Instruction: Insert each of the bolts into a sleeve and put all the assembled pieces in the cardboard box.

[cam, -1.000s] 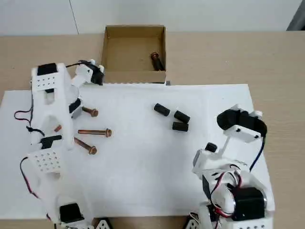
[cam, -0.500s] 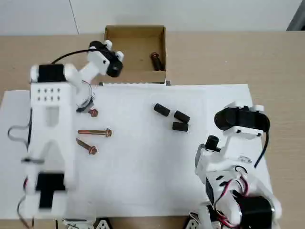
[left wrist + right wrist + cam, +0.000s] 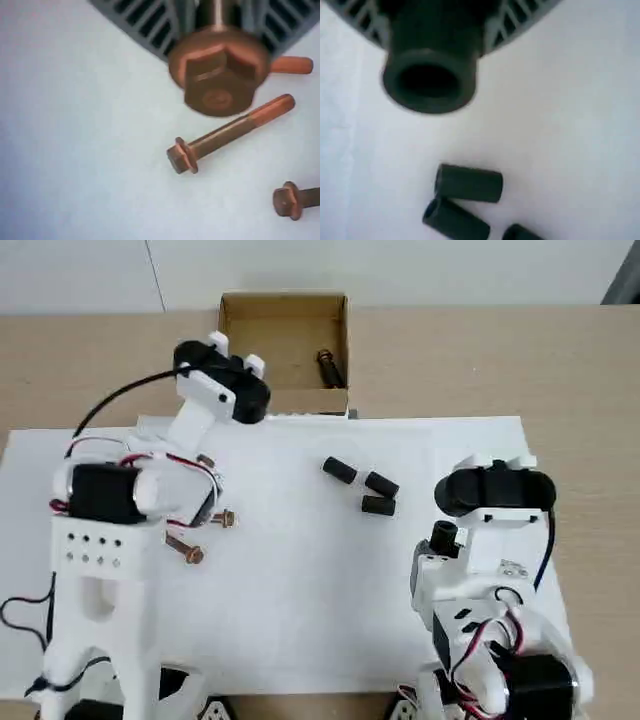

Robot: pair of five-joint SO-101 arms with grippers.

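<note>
left claw (image 3: 218, 15) clamped on bolt (image 3: 217, 75), in front of cardboard box (image 3: 283, 308) | right claw (image 3: 437, 20) closed round sleeve (image 3: 430, 82), well in front of box | assembled piece (image 3: 329, 367) inside box | loose sleeves (image 3: 379, 485) and loose bolts (image 3: 190, 553) in front of box

Three black sleeves (image 3: 381, 483) lie on the white sheet (image 3: 300, 580) near the cardboard box (image 3: 270, 350).

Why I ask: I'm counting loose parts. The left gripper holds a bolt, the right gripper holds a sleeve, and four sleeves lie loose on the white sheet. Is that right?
Not quite: three loose sleeves, not four, lie on the white sheet, as the high view shows. The rest stands: the left gripper holds a bolt and the right gripper holds a sleeve.
</note>
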